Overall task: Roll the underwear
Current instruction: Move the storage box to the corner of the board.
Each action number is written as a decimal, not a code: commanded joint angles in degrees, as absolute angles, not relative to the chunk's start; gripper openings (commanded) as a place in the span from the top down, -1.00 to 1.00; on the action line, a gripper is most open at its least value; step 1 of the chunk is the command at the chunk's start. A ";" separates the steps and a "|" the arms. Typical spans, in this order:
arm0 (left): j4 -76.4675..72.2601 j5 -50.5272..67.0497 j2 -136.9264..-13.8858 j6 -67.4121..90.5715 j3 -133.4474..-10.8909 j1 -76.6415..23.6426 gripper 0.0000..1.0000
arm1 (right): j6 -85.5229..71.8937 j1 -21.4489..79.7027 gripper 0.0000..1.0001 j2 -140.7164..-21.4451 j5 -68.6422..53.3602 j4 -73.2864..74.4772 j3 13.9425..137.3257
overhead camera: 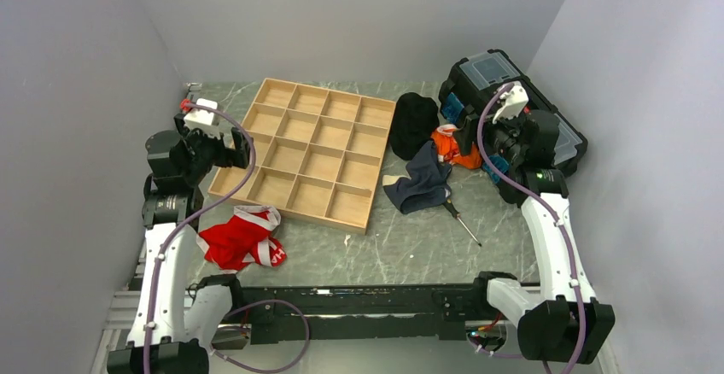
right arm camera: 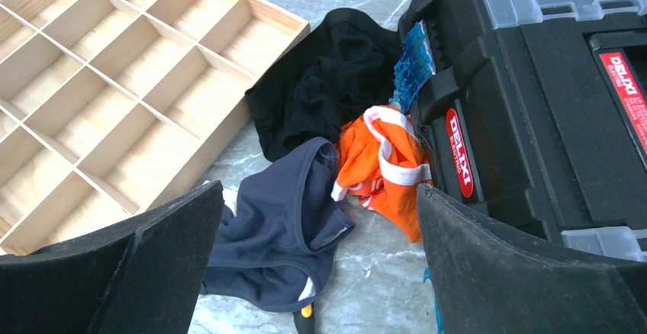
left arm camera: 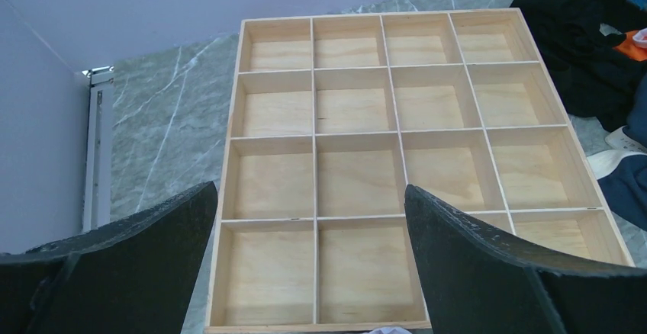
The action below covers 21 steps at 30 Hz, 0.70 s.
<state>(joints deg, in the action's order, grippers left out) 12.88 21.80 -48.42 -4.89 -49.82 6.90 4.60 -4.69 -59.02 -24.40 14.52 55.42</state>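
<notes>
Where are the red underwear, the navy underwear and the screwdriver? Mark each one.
red underwear (overhead camera: 239,239), top external view, middle of the red fabric.
navy underwear (right arm camera: 282,227), right wrist view, centre of the crumpled cloth.
screwdriver (overhead camera: 465,229), top external view, on the thin metal shaft.

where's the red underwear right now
In the top view, the red underwear lies crumpled at the near left, just in front of the near-left corner of the wooden tray.

Four underwear: red pair (overhead camera: 239,239), navy pair (overhead camera: 420,184), orange pair (overhead camera: 452,148), black pair (overhead camera: 413,122); one tray (overhead camera: 290,211), one toolbox (overhead camera: 493,71), one screwdriver (overhead camera: 462,221).
</notes>
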 commanded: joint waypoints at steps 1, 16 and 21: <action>10.02 23.54 -47.11 -4.70 -49.27 8.09 -0.99 | 5.85 -5.07 -1.00 -57.24 -26.95 12.34 55.66; 13.17 19.60 -49.78 -10.26 -51.74 10.20 -0.99 | 9.79 -5.02 -1.00 -57.41 -34.68 13.46 54.67; 23.88 20.98 -62.61 -15.70 -57.64 10.02 -0.99 | 10.71 -4.66 -0.99 -59.08 -36.69 13.71 54.50</action>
<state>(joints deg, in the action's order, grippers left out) 15.75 20.80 -53.98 -10.24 -52.53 9.89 8.43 -4.84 -58.24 -32.97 14.57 54.57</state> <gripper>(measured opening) 0.994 0.994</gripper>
